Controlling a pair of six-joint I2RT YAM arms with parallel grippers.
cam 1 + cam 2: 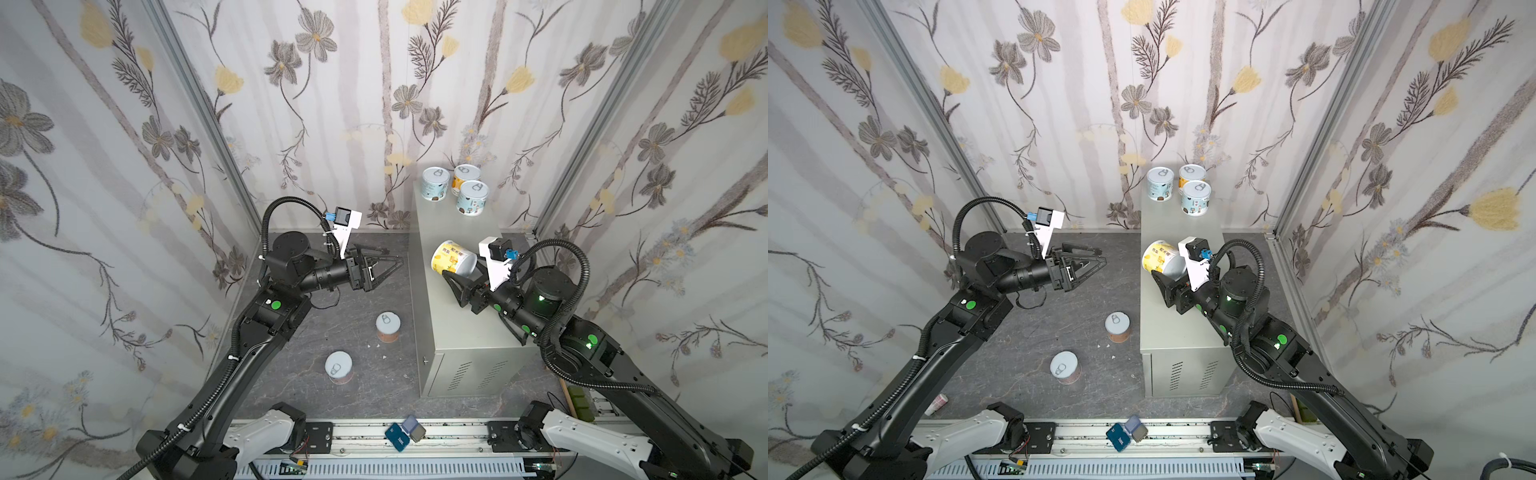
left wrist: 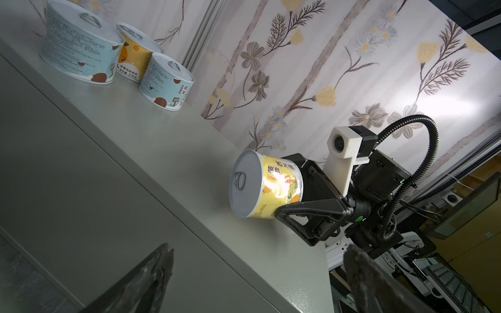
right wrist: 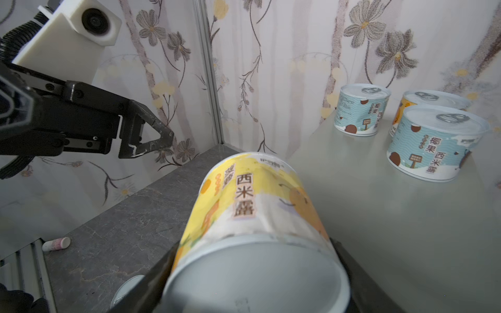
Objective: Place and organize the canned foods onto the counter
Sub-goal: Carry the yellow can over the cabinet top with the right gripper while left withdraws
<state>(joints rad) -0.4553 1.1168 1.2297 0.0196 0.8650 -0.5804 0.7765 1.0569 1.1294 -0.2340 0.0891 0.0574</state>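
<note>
the right gripper [image 1: 460,269] was clenched on the yellow can [image 1: 451,257], held tilted on its side over the desk [image 1: 449,324]. 3 cans [image 1: 435,183] stood together at the desk's far end. 2 cans [image 1: 388,327] stood on the floor [image 1: 299,345]. the left gripper [image 1: 395,257] hung released and empty above the floor.

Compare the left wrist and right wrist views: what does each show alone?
Left wrist only: the whole right claw clamped on the yellow can, with the can's pull-tab lid. Right wrist only: the can's bare bottom, the open left claw from outside, a pink-and-white tube on the floor. Both: three cans standing on the counter.
</note>
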